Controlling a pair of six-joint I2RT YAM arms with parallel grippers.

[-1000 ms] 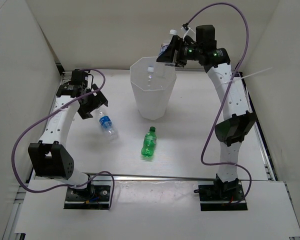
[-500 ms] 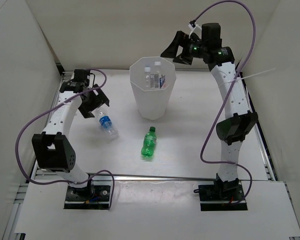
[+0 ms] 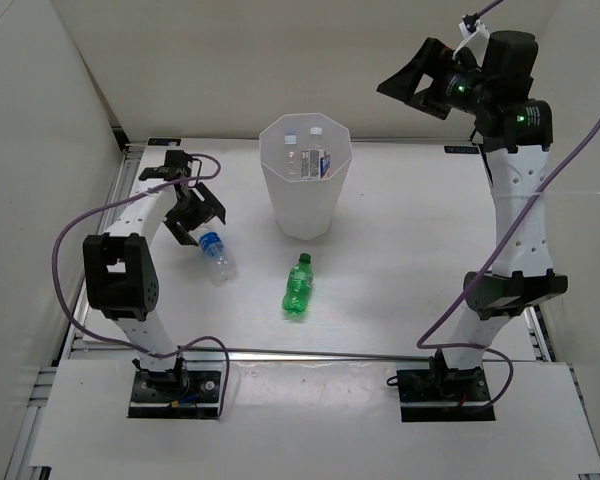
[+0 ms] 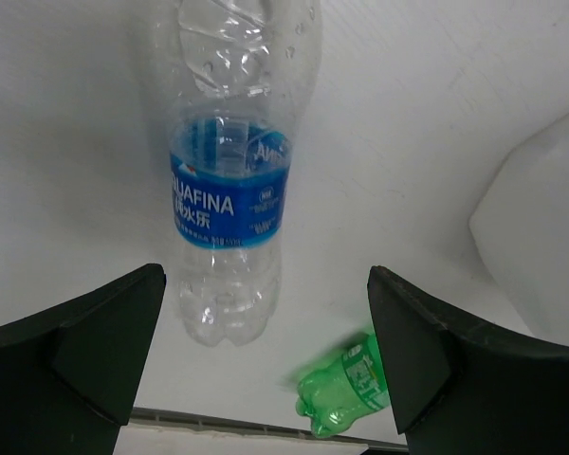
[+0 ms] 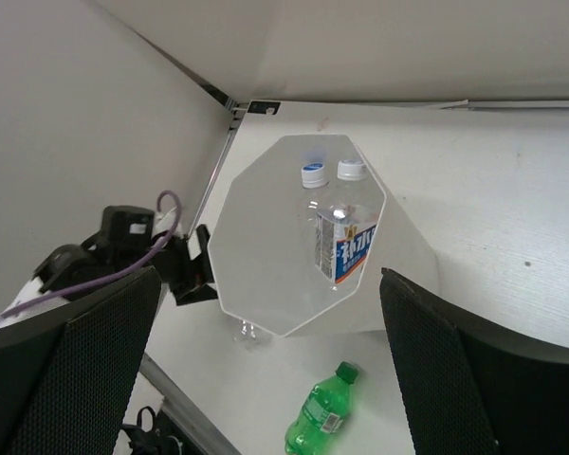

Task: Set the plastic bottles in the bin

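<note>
Green bottle (image 3: 298, 288) lying on surface (image 3: 410, 250), just in front of bin (image 3: 302, 205). Clear blue-label bottle (image 4: 229, 190) lying front-left of bin, apart from it. Left jaws wide open, empty, one either side of that bottle, not touching. Judged step: grasp it. Centre over label band, descend straight, close gently; thin round plastic likely to roll or buckle. At least two clear bottles (image 5: 346, 237) upright inside bin. Right jaws wide open, empty, high up, off to bin's right.
</note>
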